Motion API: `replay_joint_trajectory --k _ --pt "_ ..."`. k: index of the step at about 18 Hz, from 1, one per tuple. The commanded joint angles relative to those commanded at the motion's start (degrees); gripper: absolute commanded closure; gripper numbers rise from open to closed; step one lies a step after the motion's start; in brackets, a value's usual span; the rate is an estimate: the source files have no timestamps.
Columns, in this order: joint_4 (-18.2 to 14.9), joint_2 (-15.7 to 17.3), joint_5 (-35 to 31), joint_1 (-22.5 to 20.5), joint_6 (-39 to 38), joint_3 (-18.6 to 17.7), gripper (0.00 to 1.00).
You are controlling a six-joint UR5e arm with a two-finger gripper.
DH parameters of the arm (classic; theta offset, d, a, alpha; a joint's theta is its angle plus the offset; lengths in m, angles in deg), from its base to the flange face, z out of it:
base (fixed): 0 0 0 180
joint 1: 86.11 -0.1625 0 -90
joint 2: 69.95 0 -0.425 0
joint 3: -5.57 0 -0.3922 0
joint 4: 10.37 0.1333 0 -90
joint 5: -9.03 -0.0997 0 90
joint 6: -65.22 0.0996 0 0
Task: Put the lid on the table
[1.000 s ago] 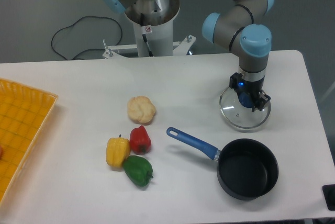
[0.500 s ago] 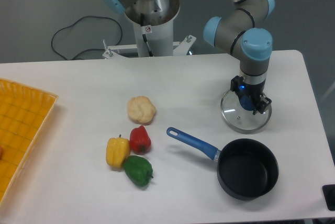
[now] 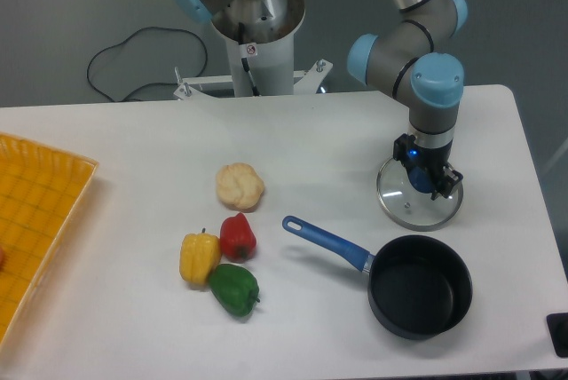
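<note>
Glass lid (image 3: 404, 205) lying low over the white worktop (image 3: 133, 145), just behind the black pot (image 3: 419, 286); whether touching down or hovering, impossible to tell. End effector (image 3: 428, 180) sitting over the blue knob, apparently gripping it, though finger gap hidden from this view. Risking a hard drop and a crack if releasing while 1 edge is tilted up. Risking also a clip against the pot rim.
</note>
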Motion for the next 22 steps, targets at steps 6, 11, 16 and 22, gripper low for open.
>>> replay_joint_trajectory --k 6,11,16,22 --pt "0.4 -0.4 0.4 -0.2 0.0 0.0 0.46" --pt "0.7 -0.6 0.4 -0.3 0.0 0.0 0.47" --pt "0.8 -0.7 0.4 -0.4 0.1 0.0 0.44" --pt "0.7 -0.7 0.4 -0.3 0.3 0.0 0.28"
